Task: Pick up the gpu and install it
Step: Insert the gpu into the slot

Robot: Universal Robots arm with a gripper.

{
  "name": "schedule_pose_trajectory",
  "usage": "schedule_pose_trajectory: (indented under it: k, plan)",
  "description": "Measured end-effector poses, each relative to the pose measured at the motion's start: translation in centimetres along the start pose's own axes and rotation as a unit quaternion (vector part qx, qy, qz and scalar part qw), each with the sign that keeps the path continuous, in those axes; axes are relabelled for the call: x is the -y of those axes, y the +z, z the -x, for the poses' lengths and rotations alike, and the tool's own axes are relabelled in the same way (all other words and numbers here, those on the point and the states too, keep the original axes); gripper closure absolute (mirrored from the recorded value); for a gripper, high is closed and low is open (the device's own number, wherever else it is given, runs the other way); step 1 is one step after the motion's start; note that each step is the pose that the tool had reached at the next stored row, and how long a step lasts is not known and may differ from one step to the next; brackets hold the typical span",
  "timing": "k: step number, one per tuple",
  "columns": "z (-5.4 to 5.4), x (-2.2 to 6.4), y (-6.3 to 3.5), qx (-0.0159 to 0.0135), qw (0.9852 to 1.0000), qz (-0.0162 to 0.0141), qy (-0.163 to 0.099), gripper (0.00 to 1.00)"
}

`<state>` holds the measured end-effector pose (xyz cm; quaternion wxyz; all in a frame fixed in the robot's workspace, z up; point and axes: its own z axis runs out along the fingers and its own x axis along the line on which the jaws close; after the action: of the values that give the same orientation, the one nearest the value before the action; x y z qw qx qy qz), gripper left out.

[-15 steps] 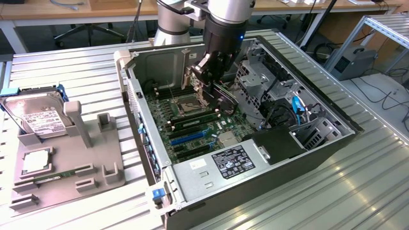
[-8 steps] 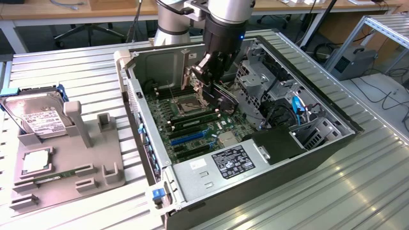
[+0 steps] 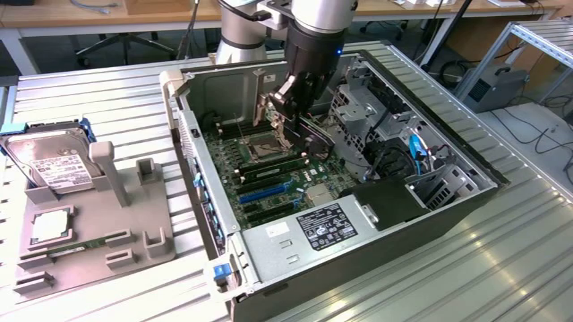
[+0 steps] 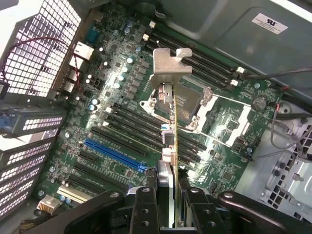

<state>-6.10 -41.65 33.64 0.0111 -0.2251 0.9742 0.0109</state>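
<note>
Inside the open computer case [image 3: 192, 141], above the motherboard [image 4: 117, 126], the gripper [image 4: 170, 197] is clenched on the gpu [image 4: 174, 131]. The card is held on edge, its long axis running straight out from the fingers. The silvery bracket [image 4: 168, 66] forms the far end, seen beside the processor socket [image 4: 195, 105]. The card appears clear of the expansion slots.
</note>
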Motion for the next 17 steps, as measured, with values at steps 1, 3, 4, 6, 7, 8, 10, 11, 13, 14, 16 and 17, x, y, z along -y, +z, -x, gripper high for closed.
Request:
schedule_pose_trajectory:
  k: [1,3,4,6,7,8,10,11,13,14,16,17]
  plan:
    - [0.00,0.00,0.00,0.0000,1.0000,0.0000,-0.001,0.73]
    - [0.00,0.00,0.00,-0.0001,1.0000,0.0001,-0.004,0.73]
    - [0.00,0.00,0.00,-0.0001,1.0000,0.0001,-0.005,0.73]
    - [0.00,0.00,0.00,-0.0001,1.0000,0.0002,-0.007,0.73]
    - [0.00,0.00,0.00,-0.0001,1.0000,0.0002,-0.008,0.73]
    - [0.00,0.00,0.00,-0.0001,1.0000,0.0002,-0.009,0.73]
    - [0.00,0.00,0.00,-0.0002,0.9999,0.0003,-0.011,0.73]
    - [0.00,0.00,0.00,-0.0002,0.9999,0.0003,-0.012,0.73]
    - [0.00,0.00,0.00,-0.0002,0.9999,0.0004,-0.014,0.73]
    - [0.00,0.00,0.01,-0.0002,0.9999,0.0004,-0.015,0.73]
    - [0.00,0.00,0.01,-0.0003,0.9999,0.0004,-0.017,0.73]
    - [0.00,0.00,0.01,-0.0003,0.9998,0.0005,-0.018,0.73]
